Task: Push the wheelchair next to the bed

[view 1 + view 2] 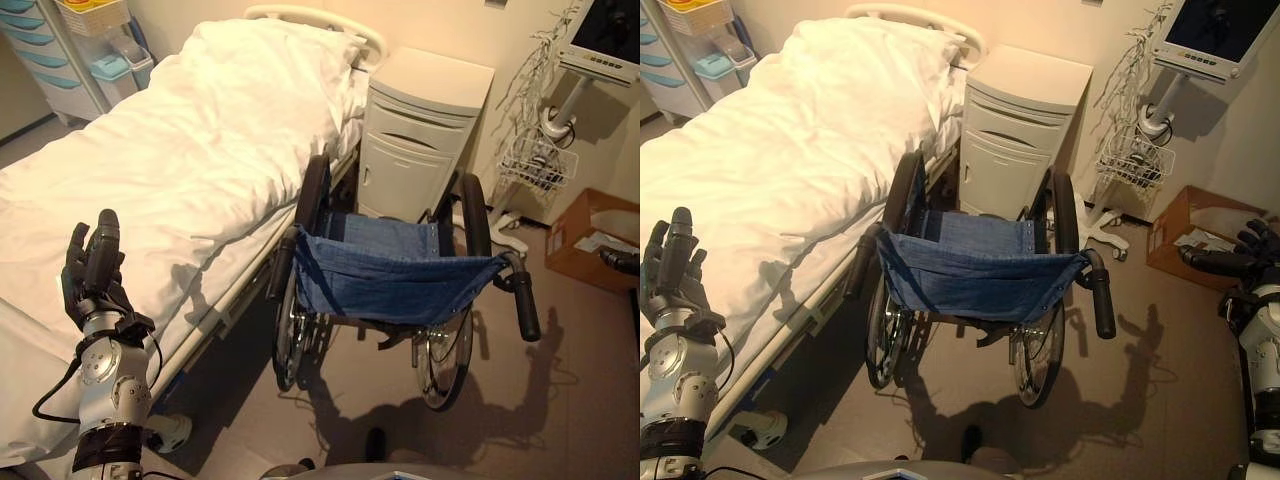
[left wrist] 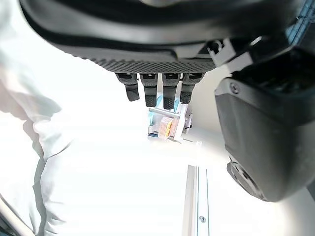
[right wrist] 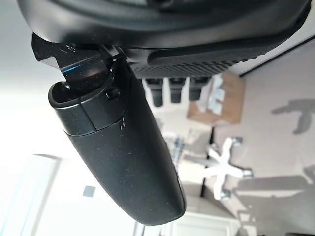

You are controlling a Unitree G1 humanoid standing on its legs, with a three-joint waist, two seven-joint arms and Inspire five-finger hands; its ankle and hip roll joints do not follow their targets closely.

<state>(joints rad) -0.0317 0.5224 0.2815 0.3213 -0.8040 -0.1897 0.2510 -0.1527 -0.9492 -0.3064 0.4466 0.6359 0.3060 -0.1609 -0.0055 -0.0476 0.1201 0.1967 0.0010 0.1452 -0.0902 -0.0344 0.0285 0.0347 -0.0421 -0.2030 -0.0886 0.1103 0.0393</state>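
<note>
A wheelchair (image 1: 390,270) with a blue denim seat and back, black push handles and large wheels stands beside the bed (image 1: 170,170), close against the bed's side rail. White crumpled bedding covers the bed. My left hand (image 1: 92,270) is raised at the lower left over the bed's edge, fingers straight, holding nothing; the left wrist view shows its fingers (image 2: 157,91) extended above the white sheet. At the far right, apart from the wheelchair's right handle (image 1: 1102,300), my right hand (image 1: 1240,255) hangs with fingers relaxed and empty.
A beige bedside cabinet (image 1: 420,130) stands just ahead of the wheelchair. A monitor stand with a wire basket (image 1: 540,165) and a cardboard box (image 1: 595,235) are at the right. A drawer cart (image 1: 60,50) stands beyond the bed at the far left.
</note>
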